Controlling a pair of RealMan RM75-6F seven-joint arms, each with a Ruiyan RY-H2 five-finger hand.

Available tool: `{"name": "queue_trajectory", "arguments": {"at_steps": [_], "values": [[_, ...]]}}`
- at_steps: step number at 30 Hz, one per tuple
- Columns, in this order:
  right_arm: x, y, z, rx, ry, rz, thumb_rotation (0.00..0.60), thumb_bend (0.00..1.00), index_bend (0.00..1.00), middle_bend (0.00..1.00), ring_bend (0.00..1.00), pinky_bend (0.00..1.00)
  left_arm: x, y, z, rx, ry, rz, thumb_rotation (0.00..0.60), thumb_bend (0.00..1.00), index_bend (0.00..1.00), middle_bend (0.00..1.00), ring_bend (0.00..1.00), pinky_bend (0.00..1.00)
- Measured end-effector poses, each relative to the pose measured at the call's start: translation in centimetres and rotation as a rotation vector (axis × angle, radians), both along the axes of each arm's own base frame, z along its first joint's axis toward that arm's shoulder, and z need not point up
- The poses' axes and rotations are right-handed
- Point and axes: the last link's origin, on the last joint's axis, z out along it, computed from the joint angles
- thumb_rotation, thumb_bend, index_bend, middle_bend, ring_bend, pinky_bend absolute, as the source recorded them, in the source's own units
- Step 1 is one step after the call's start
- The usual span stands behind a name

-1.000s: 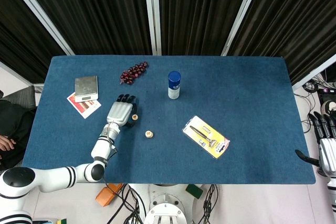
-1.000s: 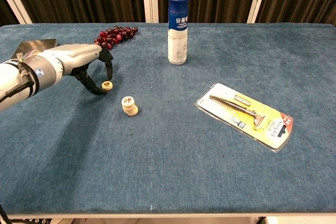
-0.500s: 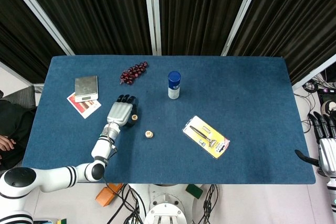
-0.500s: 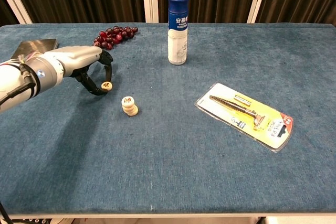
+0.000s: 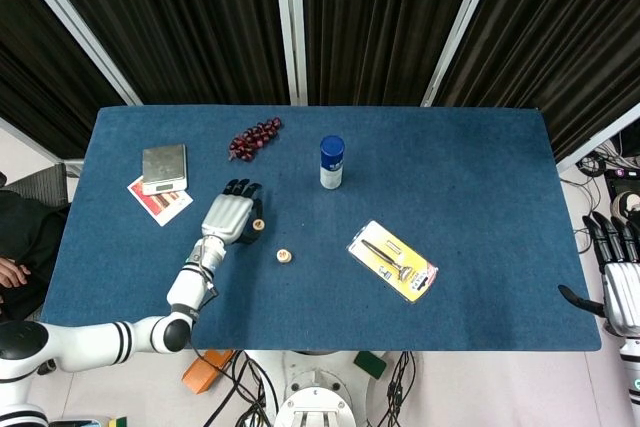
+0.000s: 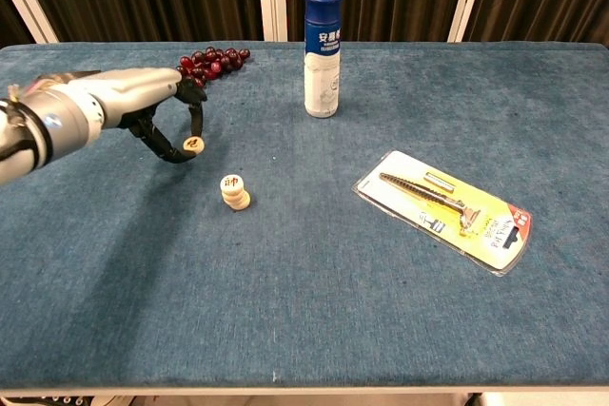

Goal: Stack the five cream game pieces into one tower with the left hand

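The small cream disc-shaped game piece (image 6: 192, 145) with a dark character on its face sits pinched at the fingertips of my left hand (image 6: 157, 102), tilted, and it looks lifted just off the blue felt table (image 6: 314, 273). The dark fingers (image 6: 195, 111) curl down around it, thumb below and a finger above, the others loosely bent beside. From the head view I see the same hand (image 5: 229, 215) with the piece (image 5: 258, 225) at its tips.

The short stack of cream game pieces (image 6: 234, 191) stands just beside the held piece, on the side towards me and to its right. I cannot count its layers with certainty; the pieces look slightly offset.

My right hand (image 5: 620, 272) hangs off the table's far right edge, well away from the stack, partly cut off by the frame; its dark fingers point up and are spread, holding nothing.
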Motion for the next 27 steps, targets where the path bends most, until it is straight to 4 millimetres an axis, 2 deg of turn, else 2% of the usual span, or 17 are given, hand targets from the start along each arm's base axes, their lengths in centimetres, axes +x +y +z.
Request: {"name": "queue_trajectory", "arguments": {"at_steps": [6,12,19,27], "values": [[-0.1,0.1,-0.1,0.003,-0.003,-0.001,0.600,0.17,0.00,0.10,0.00,0.06,2.0,-2.7,1.4,-0.035,-0.048,-0.097,0.600,0.36,0.53,0.11,0.00,0.00],[-0.1,0.4,0.0,-0.004,-0.006,0.000,0.600,0.17,0.00,0.10,0.00,0.06,3.1,-4.9,1.0,-0.083,-0.063,-0.155,0.600,0.35,0.53,0.11,0.00,0.00],[-0.2,0.8,0.1,-0.010,-0.008,-0.001,0.600,0.17,0.00,0.10,0.00,0.06,4.1,-5.4,-0.1,-0.108,-0.050,-0.175,0.600,0.35,0.53,0.11,0.00,0.00],[-0.3,0.8,0.1,-0.011,-0.008,-0.002,0.600,0.17,0.00,0.10,0.00,0.06,4.4,-5.0,-0.7,-0.099,0.015,-0.189,0.600,0.34,0.53,0.11,0.00,0.00]]}}
